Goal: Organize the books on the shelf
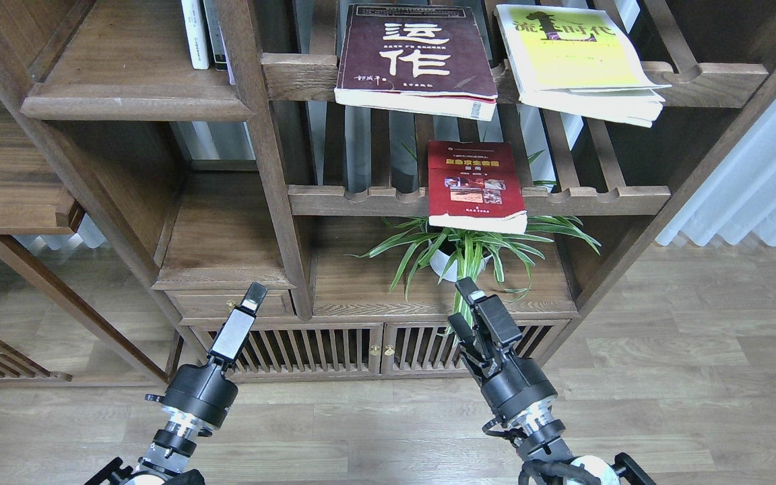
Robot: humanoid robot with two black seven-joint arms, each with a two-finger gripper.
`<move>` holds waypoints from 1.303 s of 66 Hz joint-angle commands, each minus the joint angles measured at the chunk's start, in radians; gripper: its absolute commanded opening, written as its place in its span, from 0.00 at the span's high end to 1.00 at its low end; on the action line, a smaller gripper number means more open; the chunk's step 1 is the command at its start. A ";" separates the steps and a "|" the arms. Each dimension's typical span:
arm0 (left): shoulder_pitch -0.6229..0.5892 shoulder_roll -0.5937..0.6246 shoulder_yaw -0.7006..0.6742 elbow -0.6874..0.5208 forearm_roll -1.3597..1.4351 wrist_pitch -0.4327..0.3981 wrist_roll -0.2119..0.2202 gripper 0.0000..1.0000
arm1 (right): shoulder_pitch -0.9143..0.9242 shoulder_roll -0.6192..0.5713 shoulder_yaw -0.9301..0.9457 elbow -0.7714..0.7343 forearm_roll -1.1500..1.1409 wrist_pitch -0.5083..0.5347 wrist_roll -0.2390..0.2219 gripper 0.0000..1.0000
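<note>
Left claw (243,316): seen edge-on, fingers not separable, so we cannot tell if it is open or closed; nothing visible in it. Right claw (472,311): two fingers parted slightly, holding nothing, raised in front of the plant (459,249). Both claws hang low before the cabinet doors (334,350), well apart from every book.

Outward and up: red book (474,185) lies flat on the lower slatted rack (563,199), its near edge overhanging the front rail, directly above the plant. On the upper rack (711,74), maroon book (418,60) at centre and yellow-green book (580,57) to its right, both overhanging. The shelf (132,101), the solid board at upper left, carries only slim white and dark-spined books (203,34) at its right end.

Judgement: no book moved yet; the step in hand is the first approach. The red book is nearest the right claw. Next move calls for a rise to its overhanging edge, then a pinch there.
</note>
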 commanded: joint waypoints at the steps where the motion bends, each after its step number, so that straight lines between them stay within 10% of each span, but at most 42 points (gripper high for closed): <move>1: 0.004 -0.004 -0.002 0.000 0.000 0.000 0.000 0.00 | 0.035 0.000 0.000 -0.041 -0.004 0.057 0.007 0.01; 9: 0.007 -0.007 -0.011 0.000 0.000 0.000 -0.001 0.00 | 0.090 0.000 -0.012 -0.095 -0.003 0.180 0.006 0.01; 86: 0.073 -0.032 -0.104 -0.017 -0.018 0.000 -0.003 0.00 | 0.175 -0.005 -0.107 -0.158 -0.003 0.227 -0.002 0.01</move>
